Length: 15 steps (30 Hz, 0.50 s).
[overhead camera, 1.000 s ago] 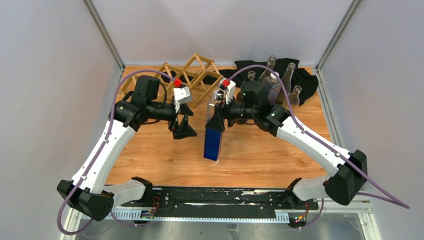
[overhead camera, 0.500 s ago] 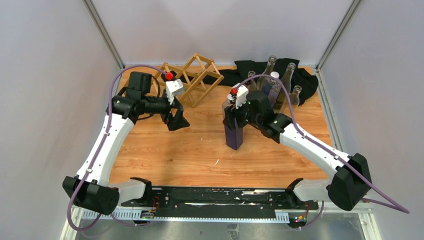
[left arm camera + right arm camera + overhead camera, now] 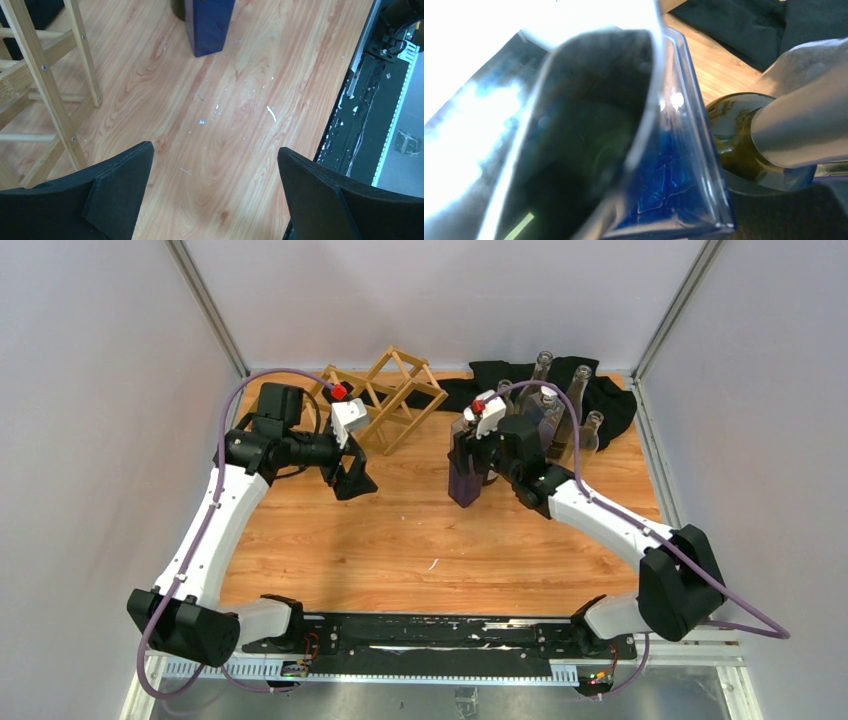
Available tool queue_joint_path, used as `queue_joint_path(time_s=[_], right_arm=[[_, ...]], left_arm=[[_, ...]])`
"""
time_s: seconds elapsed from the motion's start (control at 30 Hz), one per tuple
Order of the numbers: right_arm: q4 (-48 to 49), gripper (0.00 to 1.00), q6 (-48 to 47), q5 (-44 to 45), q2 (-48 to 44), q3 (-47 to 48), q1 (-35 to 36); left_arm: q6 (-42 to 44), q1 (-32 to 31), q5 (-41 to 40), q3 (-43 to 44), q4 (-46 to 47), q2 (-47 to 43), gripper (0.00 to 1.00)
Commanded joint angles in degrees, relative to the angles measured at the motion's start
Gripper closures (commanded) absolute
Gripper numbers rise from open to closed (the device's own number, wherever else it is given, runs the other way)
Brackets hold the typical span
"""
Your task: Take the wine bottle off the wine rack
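Wood, orange-brown and grained, is the table (image 3: 400,540) you work over, dotted with white flecks (image 3: 270,113) towards its black front rail (image 3: 430,632). Plain grey walls (image 3: 90,390) close it in on three sides, with metal posts (image 3: 205,302) at the far corners. Your wine rack (image 3: 395,392) stands at the back left. The wine bottle (image 3: 464,488), dark blue and square, is off it, upright on the boards to its right, just in front of a black cloth (image 3: 612,400) carrying other bottles (image 3: 576,390). Your right gripper (image 3: 468,445) is clamped on its top; your left gripper (image 3: 215,155) hangs spread wide beside the rack. Glare in the right wrist view leaves any lettering unreadable.
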Motion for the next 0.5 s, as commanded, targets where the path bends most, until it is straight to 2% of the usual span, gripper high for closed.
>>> queue_joint_path(time_s=[0.0,0.13,0.17,0.27,0.47], right_arm=[[9.24,1.00,0.76,1.41,1.04,1.79,-1.01],[7.92,1.00,1.20,0.50,2.02,2.57,-1.06],[7.46,0.93,1.44,0.41,2.12,2.67,-1.02],[5.12,0.59,1.79,0.52,2.16,3.73,-1.02],[3.31,0.38,1.73,1.30,0.19,4.89,-1.02]], left_arm=[[1.50,0.56,-0.09,0.89,-0.36,-0.12,0.00],[1.85,0.72,-0.09,0.68,-0.36,0.02,0.00],[1.91,0.80,-0.08,0.61,-0.38,0.03,0.00],[2.08,0.97,-0.08,0.53,-0.36,-0.12,0.00],[2.00,1.09,0.35,0.29,-0.36,-0.45,0.00]])
